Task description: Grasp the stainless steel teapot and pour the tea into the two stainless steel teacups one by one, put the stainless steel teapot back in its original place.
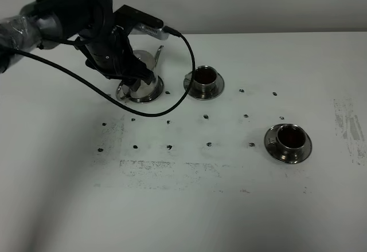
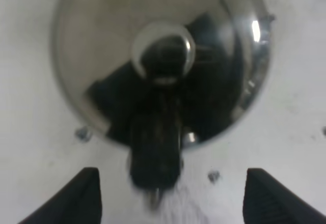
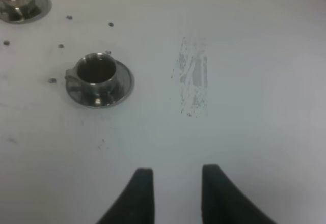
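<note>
Both fingers (image 2: 84, 193) of our left gripper (image 2: 170, 196) stand spread, the stainless steel teapot (image 2: 163, 56) directly ahead on what is probably its ringed saucer (image 1: 156, 90), handle lying midway between them.

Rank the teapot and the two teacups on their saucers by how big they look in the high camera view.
1. Stainless steel teapot, partly hidden by the left gripper, so unsure.
2. Near teacup and far teacup: the near one looks slightly larger, probably only from nearness to the camera.
</note>
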Available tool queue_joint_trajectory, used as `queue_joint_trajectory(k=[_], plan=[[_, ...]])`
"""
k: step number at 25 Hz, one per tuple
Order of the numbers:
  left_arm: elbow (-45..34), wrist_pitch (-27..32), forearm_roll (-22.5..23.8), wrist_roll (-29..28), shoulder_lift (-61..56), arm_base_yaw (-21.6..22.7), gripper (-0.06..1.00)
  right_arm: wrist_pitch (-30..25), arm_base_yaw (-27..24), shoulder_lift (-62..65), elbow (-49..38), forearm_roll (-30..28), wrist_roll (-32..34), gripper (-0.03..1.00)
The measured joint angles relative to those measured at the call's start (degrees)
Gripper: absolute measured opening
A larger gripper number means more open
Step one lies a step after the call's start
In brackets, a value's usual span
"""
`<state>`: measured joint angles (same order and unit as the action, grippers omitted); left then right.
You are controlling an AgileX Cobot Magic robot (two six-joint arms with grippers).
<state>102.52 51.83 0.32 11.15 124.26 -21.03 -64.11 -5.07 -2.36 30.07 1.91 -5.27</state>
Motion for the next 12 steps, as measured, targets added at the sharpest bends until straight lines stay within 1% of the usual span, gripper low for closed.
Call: queue_joint_trajectory(k=[4, 7, 12], plan=[[0.00, 5.21, 0.00, 0.00, -5.79, -0.47, 0.57, 0.00, 0.00, 0.00, 0.00, 0.00, 0.00, 0.23], [-0.65, 7.08, 0.00, 0.00, -11.03, -0.96, 0.57, 0.00, 0.00, 0.00, 0.00, 0.00, 0.00, 0.23], [-8.37, 8.04, 0.06, 0.12, -23.38, -1.10, 0.57, 0.00, 0.00, 0.00, 0.00, 0.00, 0.00, 0.23]])
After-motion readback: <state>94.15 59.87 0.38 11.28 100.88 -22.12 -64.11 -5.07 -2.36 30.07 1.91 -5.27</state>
